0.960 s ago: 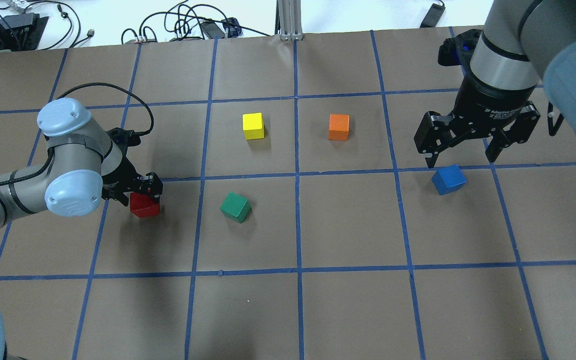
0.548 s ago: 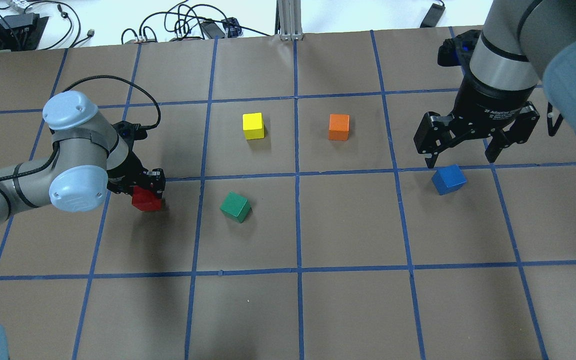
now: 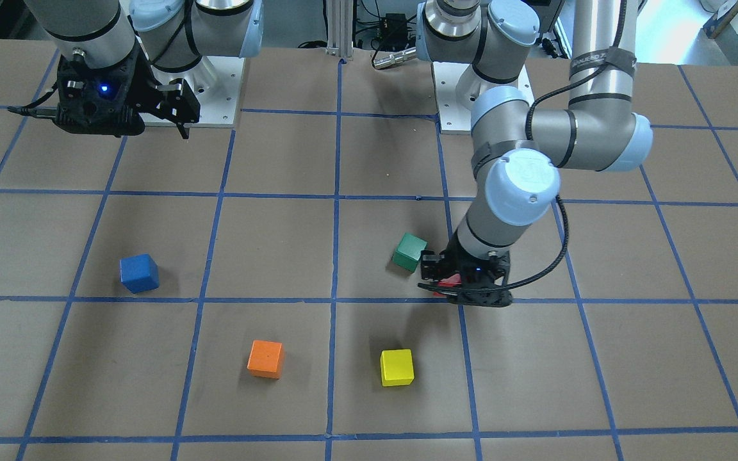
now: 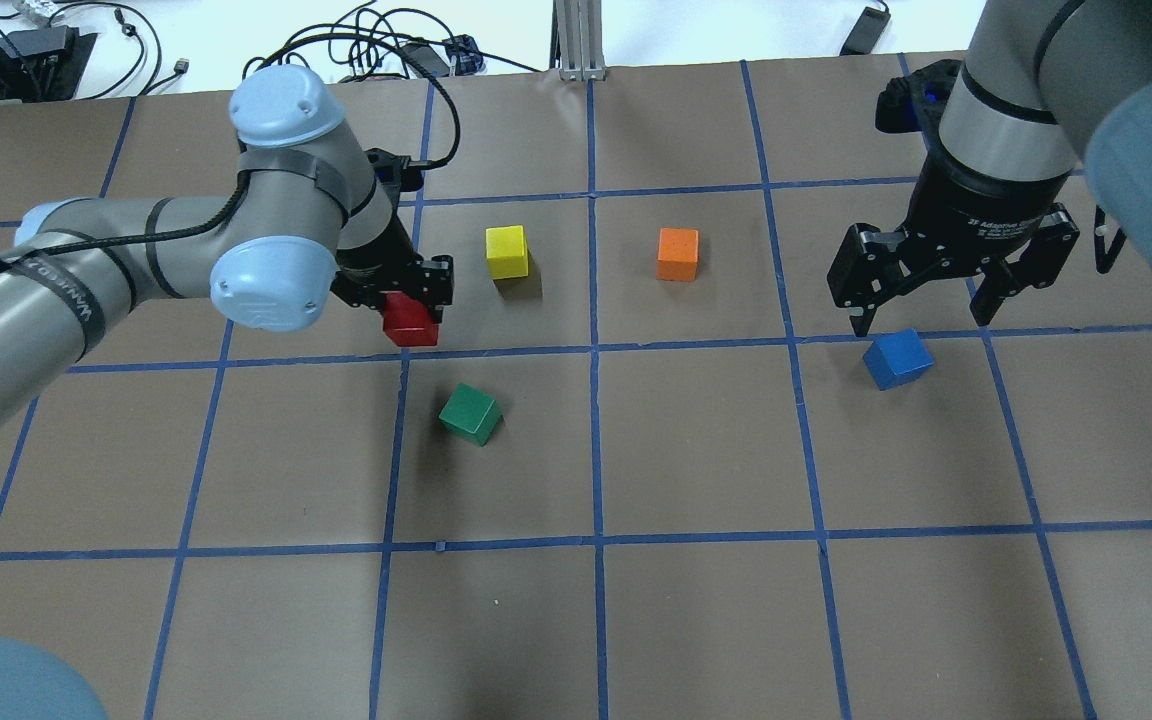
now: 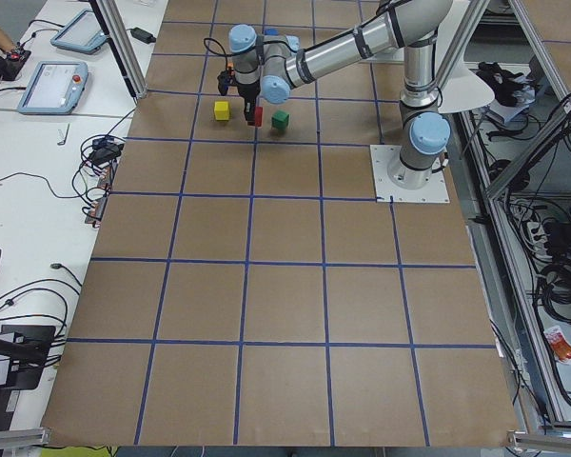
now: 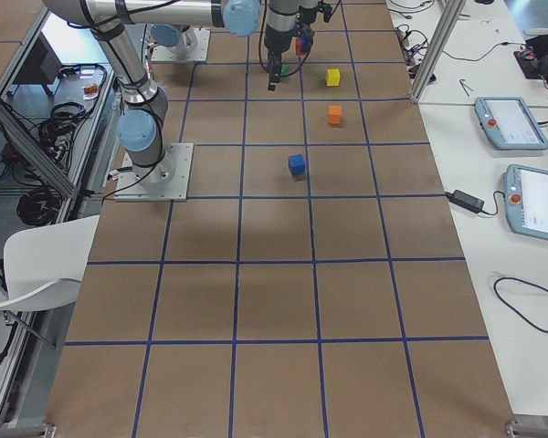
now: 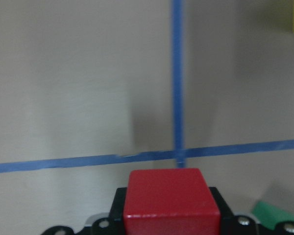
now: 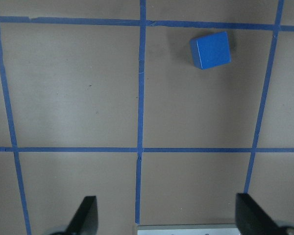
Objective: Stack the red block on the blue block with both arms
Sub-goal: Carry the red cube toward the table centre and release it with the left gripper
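Observation:
My left gripper (image 4: 412, 303) is shut on the red block (image 4: 410, 322) and holds it well above the mat, between the yellow and green cubes. The wrist view shows the red block (image 7: 172, 199) gripped between the jaws over a blue tape crossing. In the front view the red block (image 3: 449, 280) is mostly hidden under the wrist. The blue block (image 4: 897, 358) lies on the mat at the right. My right gripper (image 4: 921, 318) is open and empty, hovering high beside and just beyond it. The blue block (image 8: 210, 50) shows in the right wrist view, ahead of the spread fingers (image 8: 85, 216).
A green cube (image 4: 469, 413) lies just in front of the red block, a yellow cube (image 4: 507, 251) to its right and an orange cube (image 4: 677, 254) further right. Cables and a metal post (image 4: 576, 40) sit beyond the table's far edge.
My left arm has carried the red block right and away from me, from the left cell to beside the yellow cube. The right arm and the blue block have not moved.

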Controlling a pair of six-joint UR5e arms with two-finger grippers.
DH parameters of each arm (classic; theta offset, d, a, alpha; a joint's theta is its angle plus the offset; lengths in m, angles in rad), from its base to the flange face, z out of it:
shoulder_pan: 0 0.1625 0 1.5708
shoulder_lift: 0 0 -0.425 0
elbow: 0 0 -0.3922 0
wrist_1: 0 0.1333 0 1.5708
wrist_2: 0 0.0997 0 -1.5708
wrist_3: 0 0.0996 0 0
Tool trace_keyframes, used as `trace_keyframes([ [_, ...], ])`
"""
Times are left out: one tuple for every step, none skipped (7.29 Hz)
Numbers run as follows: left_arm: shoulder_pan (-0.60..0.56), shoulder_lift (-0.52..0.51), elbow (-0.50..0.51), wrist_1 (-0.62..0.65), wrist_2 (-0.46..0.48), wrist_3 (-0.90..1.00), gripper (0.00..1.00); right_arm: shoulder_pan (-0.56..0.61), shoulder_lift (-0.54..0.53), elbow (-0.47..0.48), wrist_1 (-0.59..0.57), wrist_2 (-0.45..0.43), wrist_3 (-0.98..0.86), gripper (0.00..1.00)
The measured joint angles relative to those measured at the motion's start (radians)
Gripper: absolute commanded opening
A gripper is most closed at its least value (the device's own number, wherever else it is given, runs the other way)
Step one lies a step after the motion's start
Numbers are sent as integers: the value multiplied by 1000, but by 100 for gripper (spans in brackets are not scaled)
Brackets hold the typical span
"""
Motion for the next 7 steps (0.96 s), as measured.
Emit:
trace_keyframes([
  [-68, -33, 25, 1, -17, -73, 0, 0, 0, 0, -2, 0, 0, 100],
  [-132, -67, 39, 18, -22, -139, 0, 1, 0, 0, -5, 0, -1, 100],
  [-175, -102, 45, 60, -26, -210, 0, 1, 0, 1, -8, -1, -2, 100],
  [-198, -132, 50, 106, -29, -259, 50, -1, 2, 1, -12, 0, -6, 100],
  [-209, -156, 55, 134, -36, -280, 87, -4, 4, 1, -15, 2, -7, 100],
  [-214, -173, 63, 150, -47, -289, 100, -5, 6, 1, -17, 3, -7, 100],
  [-217, -180, 74, 161, -56, -299, 100, -5, 9, 1, -19, 4, -4, 100],
])
